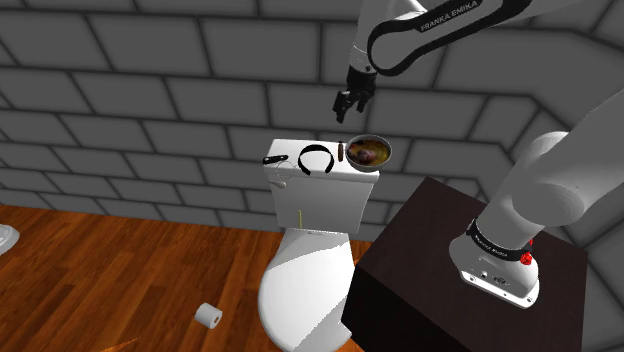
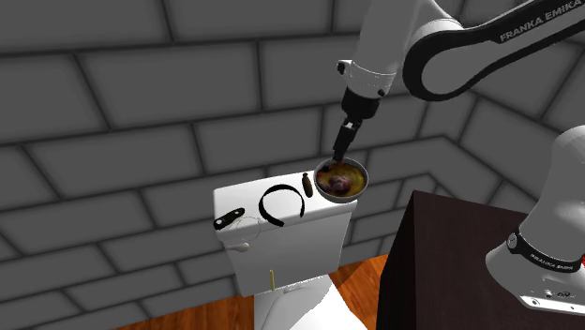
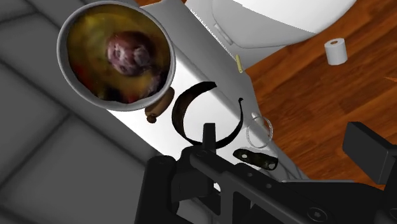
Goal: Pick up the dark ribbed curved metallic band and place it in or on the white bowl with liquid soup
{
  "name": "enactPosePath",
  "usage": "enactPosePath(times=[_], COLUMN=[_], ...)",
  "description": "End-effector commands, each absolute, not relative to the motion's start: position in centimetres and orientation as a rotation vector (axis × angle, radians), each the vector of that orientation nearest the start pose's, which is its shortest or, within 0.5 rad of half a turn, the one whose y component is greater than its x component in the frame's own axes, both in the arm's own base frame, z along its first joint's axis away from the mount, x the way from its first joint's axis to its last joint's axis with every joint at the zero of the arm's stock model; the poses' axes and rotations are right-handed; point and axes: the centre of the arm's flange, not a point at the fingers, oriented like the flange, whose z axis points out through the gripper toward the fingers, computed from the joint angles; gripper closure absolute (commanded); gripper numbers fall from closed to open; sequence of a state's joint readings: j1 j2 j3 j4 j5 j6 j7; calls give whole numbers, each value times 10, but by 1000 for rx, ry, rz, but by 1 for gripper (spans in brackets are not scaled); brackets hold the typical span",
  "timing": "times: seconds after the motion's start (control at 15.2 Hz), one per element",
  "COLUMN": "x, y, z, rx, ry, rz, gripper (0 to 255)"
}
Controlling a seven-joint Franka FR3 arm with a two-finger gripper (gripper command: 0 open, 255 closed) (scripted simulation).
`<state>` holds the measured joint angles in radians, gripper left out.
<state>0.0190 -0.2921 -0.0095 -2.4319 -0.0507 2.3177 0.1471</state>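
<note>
**Gripper poised above the bowl, band lying on the toilet tank**

The gripper point(image 1: 346, 103) hangs in the upper middle of the shoulder view, pointing down, its black fingers a little apart with nothing between them. It sits just above the white bowl point(image 3: 130, 107), clear of the rim. The bowl stands at the right end of the toilet tank lid point(image 1: 300, 180) in that view and holds a brownish-yellow soup with a dark reddish lump in it.

The dark curved band point(image 3: 176, 114) lies flat on the lid near the centre of the shoulder view, to the left of the bowl and not touching it. It is an open C shape. A small brown object point(image 1: 341, 152) lies between band and bowl, just beside the bowl. A small black object point(image 1: 275, 160) rests at the lid's left end.

Below the tank are the white toilet seat point(image 1: 300, 290) and a wooden floor point(image 1: 120, 270), with a toilet roll point(image 1: 208, 315) at lower left. The dark stand point(image 1: 420, 270) fills the lower right, and a grey block wall point(image 1: 150, 90) runs behind
</note>
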Motion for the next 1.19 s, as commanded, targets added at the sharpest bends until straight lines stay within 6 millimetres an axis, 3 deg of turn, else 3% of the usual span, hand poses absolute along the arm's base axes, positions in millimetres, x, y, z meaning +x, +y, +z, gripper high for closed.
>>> enactPosePath(times=[0.0,1.12], x=[475,603], y=[3,1], z=[410,225], rx=[-3147,-3147], ry=[168,167], rz=[-287,-277], gripper=[0,0])
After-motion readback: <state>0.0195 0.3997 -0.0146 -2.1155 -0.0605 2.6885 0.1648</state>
